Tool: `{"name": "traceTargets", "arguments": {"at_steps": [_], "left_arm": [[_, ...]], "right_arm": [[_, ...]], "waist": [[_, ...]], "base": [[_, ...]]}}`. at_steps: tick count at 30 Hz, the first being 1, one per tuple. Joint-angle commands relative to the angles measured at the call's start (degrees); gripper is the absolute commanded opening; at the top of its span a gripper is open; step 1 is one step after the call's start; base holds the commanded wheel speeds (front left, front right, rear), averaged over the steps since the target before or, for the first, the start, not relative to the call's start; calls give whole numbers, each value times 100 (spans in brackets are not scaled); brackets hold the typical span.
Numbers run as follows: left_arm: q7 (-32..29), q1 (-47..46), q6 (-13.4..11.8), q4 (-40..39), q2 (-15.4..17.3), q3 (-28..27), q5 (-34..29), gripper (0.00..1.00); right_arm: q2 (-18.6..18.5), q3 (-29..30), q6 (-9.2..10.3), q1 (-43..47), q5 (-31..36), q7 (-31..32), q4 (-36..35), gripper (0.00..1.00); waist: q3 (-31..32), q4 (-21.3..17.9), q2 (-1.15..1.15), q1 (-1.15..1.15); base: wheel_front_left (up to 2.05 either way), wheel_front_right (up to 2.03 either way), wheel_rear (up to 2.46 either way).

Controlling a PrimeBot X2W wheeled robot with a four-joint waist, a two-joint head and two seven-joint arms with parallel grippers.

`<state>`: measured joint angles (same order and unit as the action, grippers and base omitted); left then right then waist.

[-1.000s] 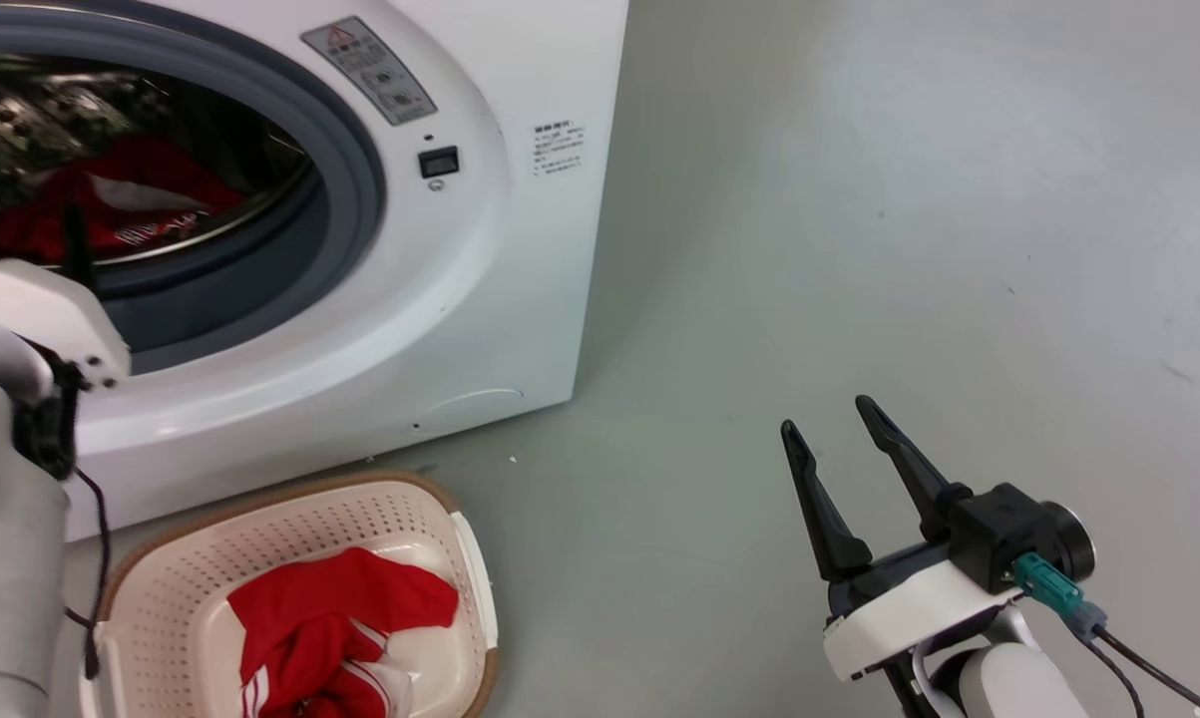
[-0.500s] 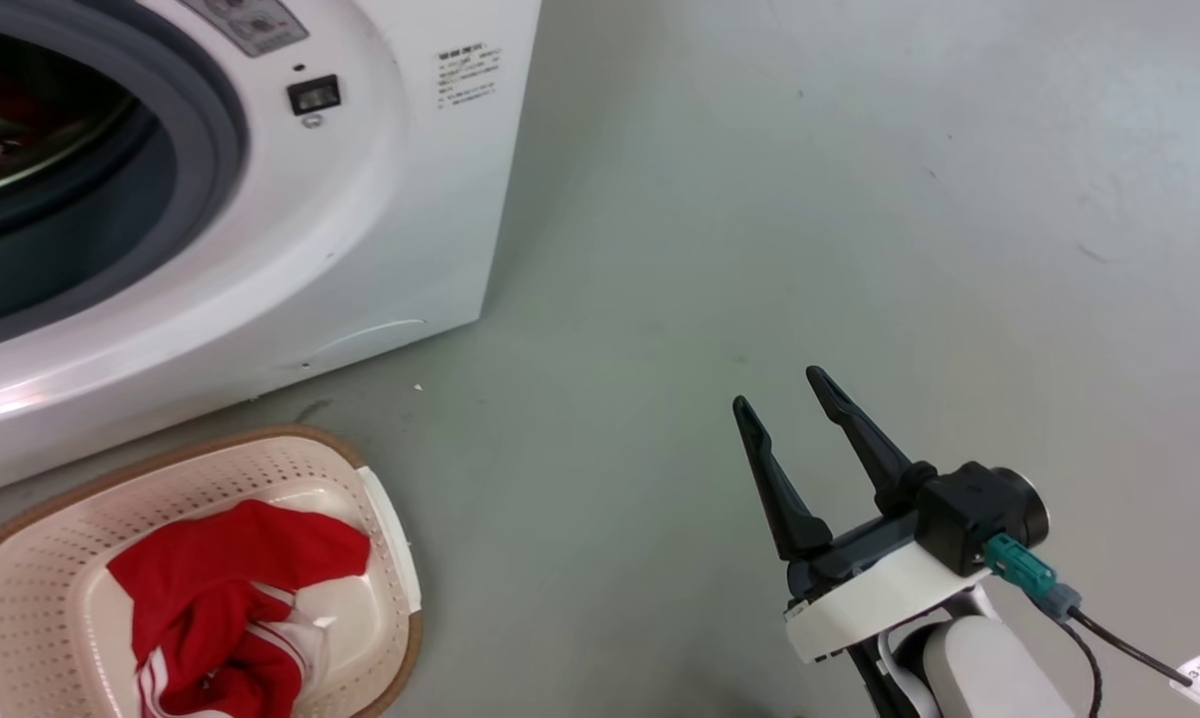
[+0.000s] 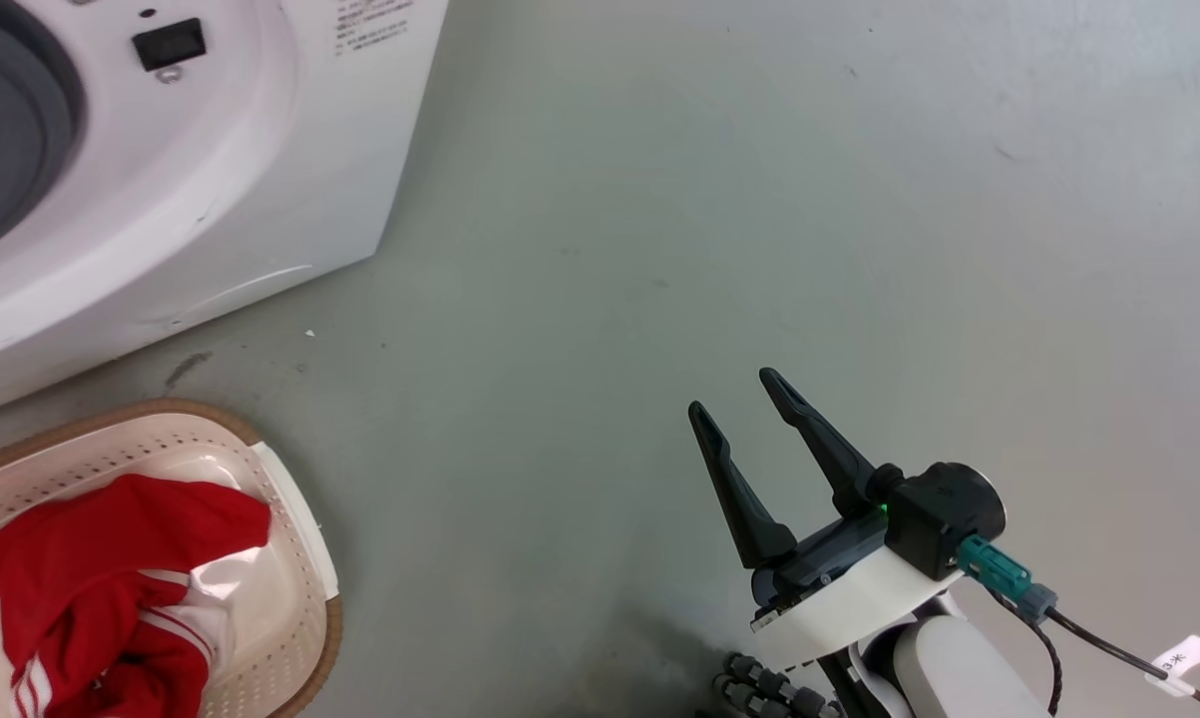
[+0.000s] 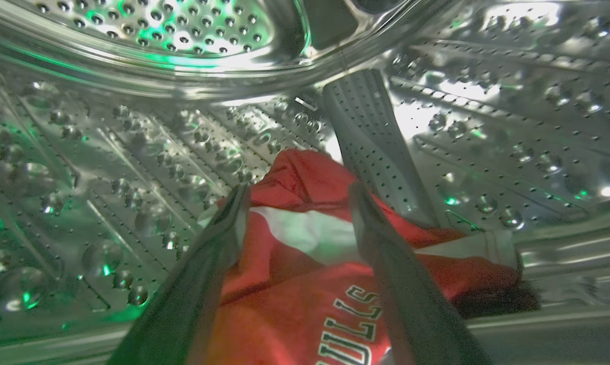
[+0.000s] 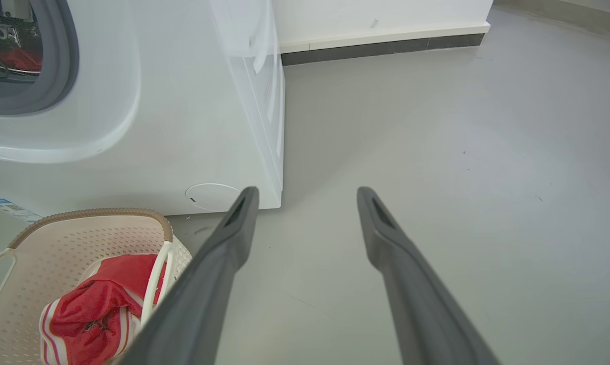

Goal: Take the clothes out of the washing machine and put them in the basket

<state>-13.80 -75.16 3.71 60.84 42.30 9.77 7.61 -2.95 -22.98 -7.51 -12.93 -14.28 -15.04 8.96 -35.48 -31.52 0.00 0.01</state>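
Hovering over garment (image 4: 305, 263) in drum (image 4: 107, 152), left gripper (image 4: 298, 191), spread

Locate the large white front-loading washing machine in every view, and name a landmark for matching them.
Head view: the washing machine fills the upper left corner.
Left wrist view: its perforated steel drum, seen from inside, surrounds the left gripper.
Right wrist view: upper left, behind the cream-white perforated basket.
Landmark: the basket joins head and right wrist views; the red garment in the drum joins both wrist views.
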Motion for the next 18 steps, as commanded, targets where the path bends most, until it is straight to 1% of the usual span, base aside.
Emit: {"name": "traceTargets", "arguments": {"at_steps": [1, 8, 12, 18], "left_arm": [[-160, -127, 35, -29, 58, 36, -36, 100], [-1577, -587, 268, -213, 161, 335, -67, 100], [-2103, -611, 289, -420, 233, 398, -32, 100], [-3050, -456, 314, -637, 302, 448, 85, 100]], "right_arm": [[13, -10, 5, -50, -34, -14, -63, 100], [13, 16, 5, 115, -47, -14, -254, 100], [12, -16, 4, 111, -81, -14, -340, 100], [12, -66, 4, 122, -114, -15, -418, 100]], "waist": [[-161, -126, 0, -1], [-442, -78, 0, -1], [-567, -65, 0, -1], [-655, -50, 0, -1]], "base": [[0, 0, 0], [0, 0, 0], [0, 0, 0], [0, 0, 0]]}}
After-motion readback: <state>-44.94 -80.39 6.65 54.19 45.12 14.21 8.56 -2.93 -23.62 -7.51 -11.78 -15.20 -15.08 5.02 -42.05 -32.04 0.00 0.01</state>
